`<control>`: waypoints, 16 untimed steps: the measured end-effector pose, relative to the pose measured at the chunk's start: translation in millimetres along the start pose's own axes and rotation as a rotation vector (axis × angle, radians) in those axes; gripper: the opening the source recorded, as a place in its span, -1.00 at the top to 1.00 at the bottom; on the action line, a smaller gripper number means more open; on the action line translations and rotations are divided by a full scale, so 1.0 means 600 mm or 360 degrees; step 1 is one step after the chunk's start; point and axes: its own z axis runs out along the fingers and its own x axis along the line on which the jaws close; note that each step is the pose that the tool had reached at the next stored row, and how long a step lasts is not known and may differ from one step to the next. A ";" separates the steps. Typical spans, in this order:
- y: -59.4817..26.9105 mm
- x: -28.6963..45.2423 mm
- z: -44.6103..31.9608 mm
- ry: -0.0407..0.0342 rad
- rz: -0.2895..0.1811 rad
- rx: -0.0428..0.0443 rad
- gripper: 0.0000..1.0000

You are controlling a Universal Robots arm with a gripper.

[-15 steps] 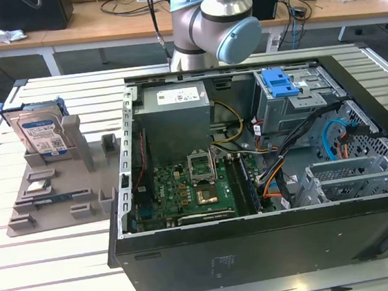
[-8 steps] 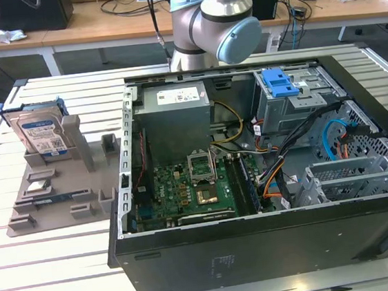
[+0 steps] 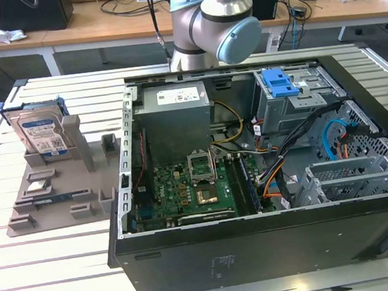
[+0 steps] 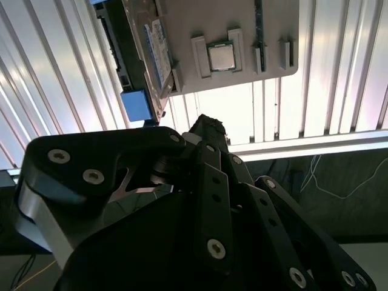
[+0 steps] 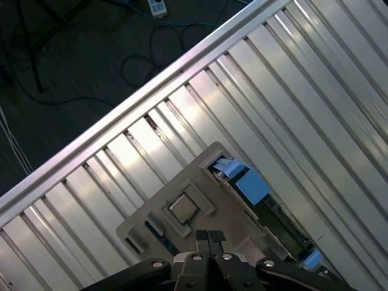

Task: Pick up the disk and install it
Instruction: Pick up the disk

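On the slatted metal surface I count one open computer case lying on its side. Toward the surface's edge at the exterior view's left sits one grey holder. One disk stands upright on its edge at the holder's far end, close to the surface's far corner. Blue rails frame it, and it bears a single white-and-blue barcoded label whose print I cannot make out. The same holder carries one square processor chip in a pocket and one thin memory stick set on edge in a slot. Inside the case there is one green mainboard, one grey power supply with one white label, and one blue latch on top of the drive cage. One robot arm rises at the surface's far edge. In the first wrist view the claw hangs high up and off to the side of the holder. Its two fingertips are pressed together with nothing between them. The disk stands in the holder, apart from the claw and untouched.
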 end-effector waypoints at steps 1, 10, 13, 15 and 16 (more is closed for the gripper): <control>0.000 0.000 0.000 0.0001 -0.0018 0.0000 0.79; 0.000 0.000 0.000 0.0003 -0.0116 -0.0002 0.79; 0.000 0.000 0.000 0.0004 -0.0140 -0.0003 0.79; 0.000 0.000 0.000 0.0005 -0.0169 -0.0003 0.79; 0.000 0.000 0.000 0.0005 -0.0176 -0.0004 0.79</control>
